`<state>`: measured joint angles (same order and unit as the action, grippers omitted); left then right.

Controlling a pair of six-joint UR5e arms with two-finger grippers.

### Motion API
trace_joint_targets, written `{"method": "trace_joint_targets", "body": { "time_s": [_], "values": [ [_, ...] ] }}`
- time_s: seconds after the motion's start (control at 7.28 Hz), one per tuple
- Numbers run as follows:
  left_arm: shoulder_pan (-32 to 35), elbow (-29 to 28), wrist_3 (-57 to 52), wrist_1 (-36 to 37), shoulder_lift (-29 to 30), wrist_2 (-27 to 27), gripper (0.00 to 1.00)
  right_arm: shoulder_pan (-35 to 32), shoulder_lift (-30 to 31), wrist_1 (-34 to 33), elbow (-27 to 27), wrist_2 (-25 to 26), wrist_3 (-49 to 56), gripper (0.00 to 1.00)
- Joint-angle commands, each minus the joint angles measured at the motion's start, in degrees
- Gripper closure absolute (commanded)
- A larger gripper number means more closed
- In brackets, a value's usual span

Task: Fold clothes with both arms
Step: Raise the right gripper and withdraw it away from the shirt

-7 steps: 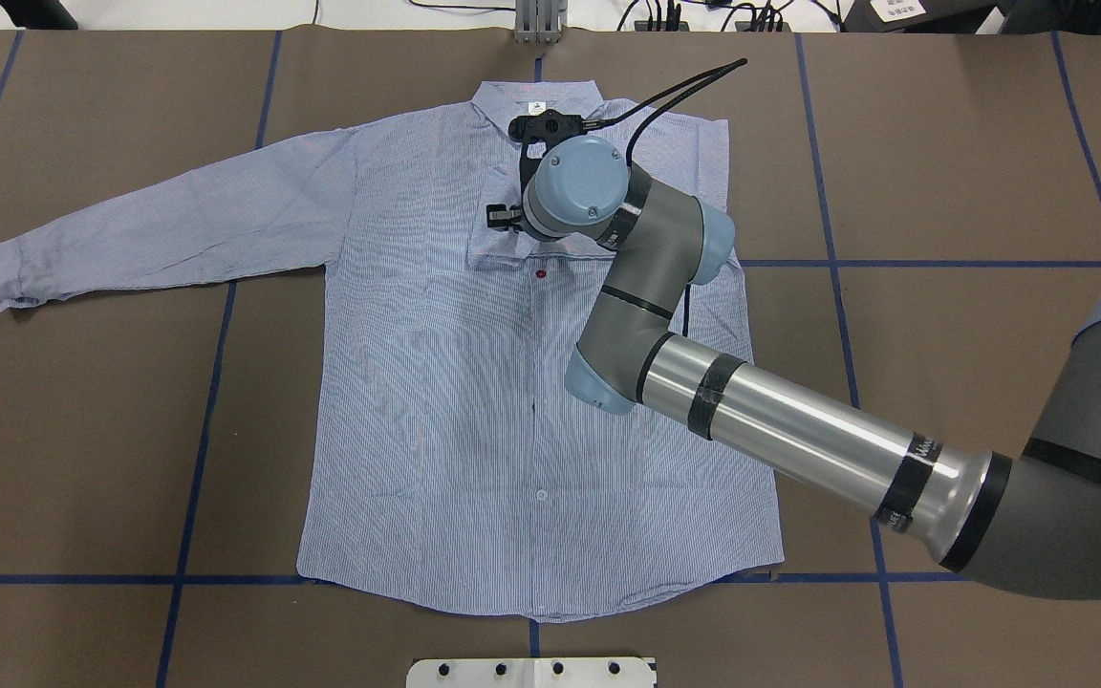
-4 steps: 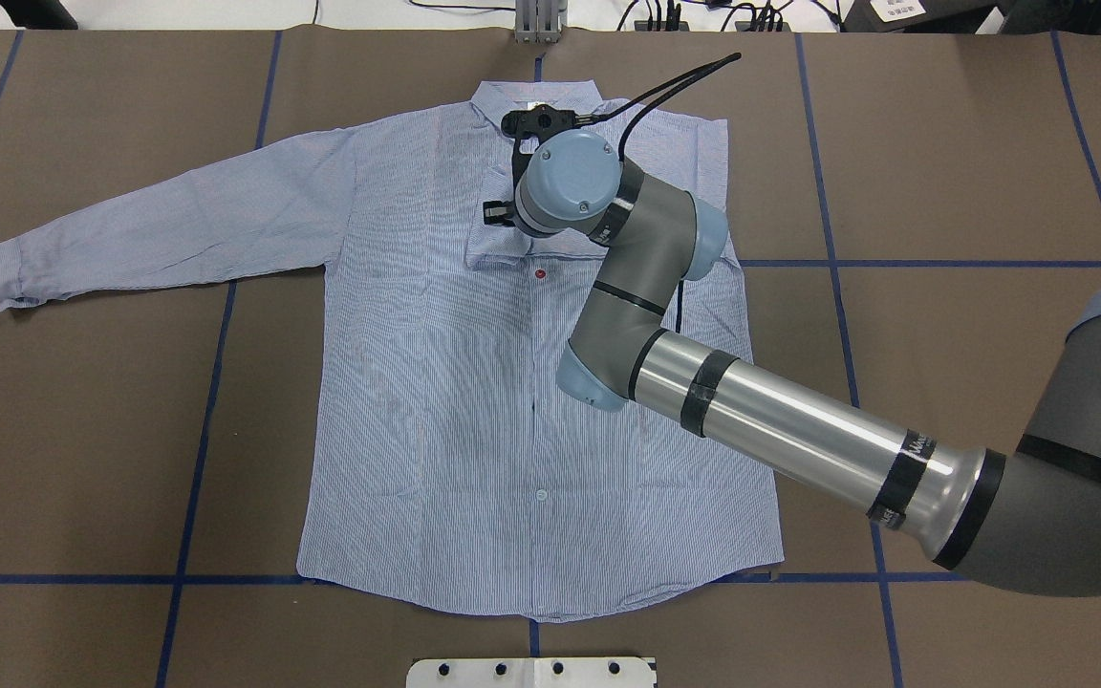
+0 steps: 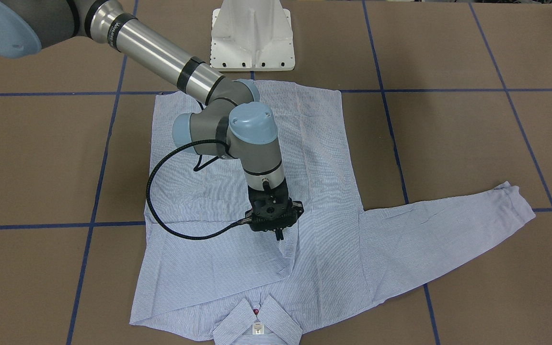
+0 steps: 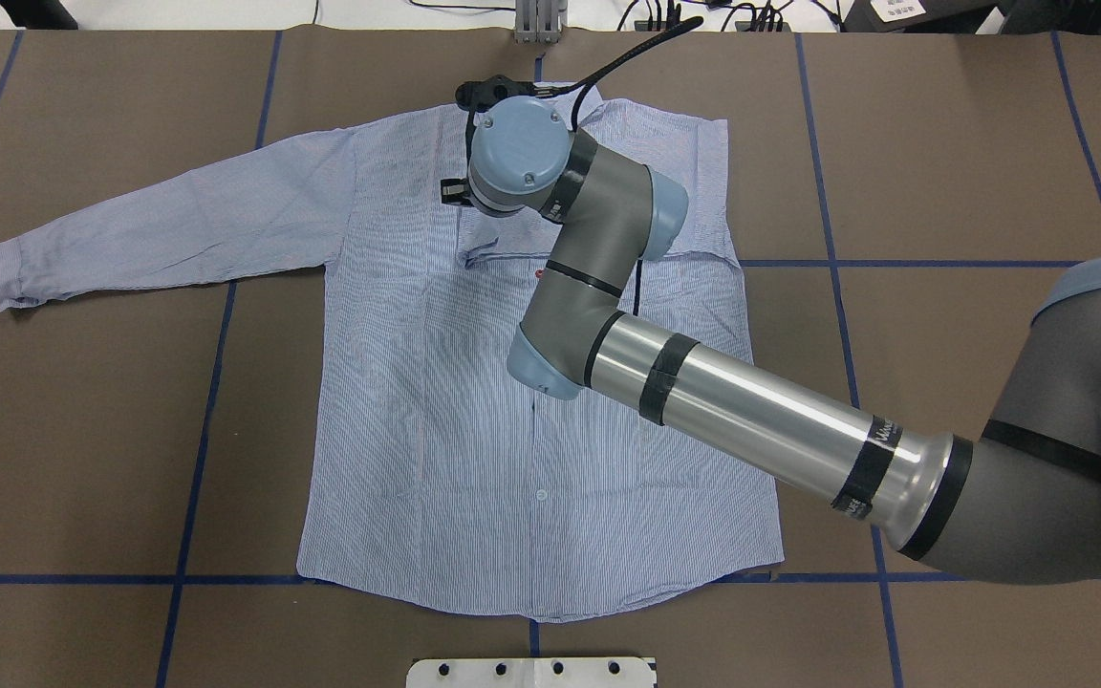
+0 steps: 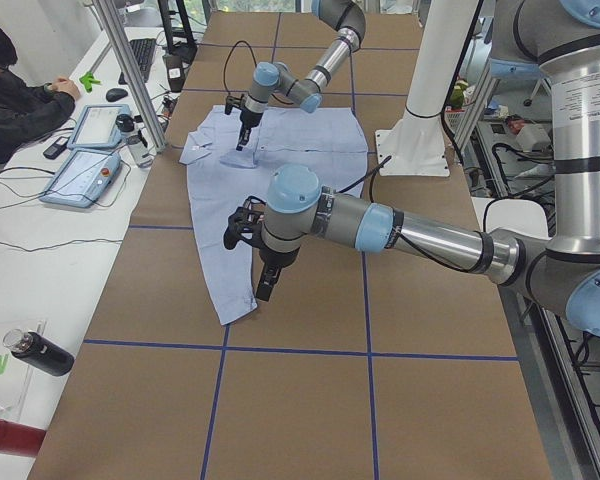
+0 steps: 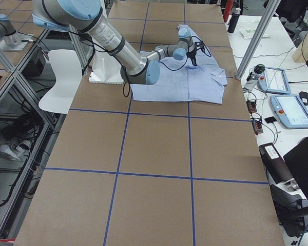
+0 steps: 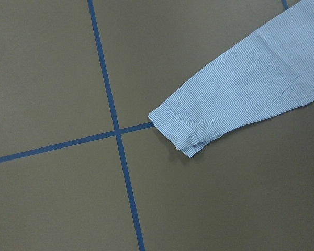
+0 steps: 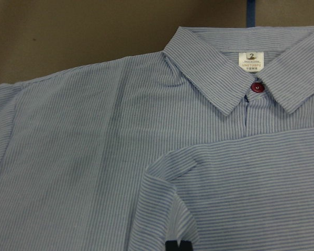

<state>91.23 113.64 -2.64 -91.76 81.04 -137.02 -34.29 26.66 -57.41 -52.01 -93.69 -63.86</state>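
The striped shirt [image 4: 436, 430] lies flat, front up, on the brown table, collar [image 8: 251, 73] at the far side. Its left sleeve [image 3: 209, 278] is folded across the chest. My right gripper [image 3: 280, 235] points down onto that sleeve's end and is shut on the cloth; its dark fingertips [image 8: 178, 246] show at the bottom of the right wrist view. In the overhead view the wrist hides it. The other sleeve lies stretched out sideways, ending in its cuff [image 7: 178, 130]. My left gripper [image 5: 262, 292] hangs above that cuff; I cannot tell whether it is open or shut.
The white pedestal base [image 3: 252, 33] stands just behind the shirt's hem. Blue tape lines [image 4: 197, 430] cross the brown table cover. A metal post [image 4: 536, 19] rises at the far edge. A person [image 5: 10, 90] sits at a side desk with tablets.
My right gripper has moved left and toward the collar, and has shut on the folded sleeve's end. The outstretched sleeve has not moved.
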Motion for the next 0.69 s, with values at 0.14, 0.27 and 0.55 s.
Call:
{"method": "trace_joint_targets", "body": {
  "time_s": [0.14, 0.27, 0.55],
  "values": [
    [0.00, 0.00, 0.00, 0.00, 0.00, 0.00, 0.00, 1.41, -6.76, -1.22, 5.65, 3.33, -0.30, 1.00],
    [0.00, 0.00, 0.00, 0.00, 0.00, 0.00, 0.00, 2.81, -8.89, -1.21, 7.69, 5.95, -0.38, 1.00],
    [0.00, 0.09, 0.00, 0.00, 0.00, 0.09, 0.00, 4.05, -14.58, -1.30, 12.85, 8.43, -9.48, 0.10]
  ]
}}
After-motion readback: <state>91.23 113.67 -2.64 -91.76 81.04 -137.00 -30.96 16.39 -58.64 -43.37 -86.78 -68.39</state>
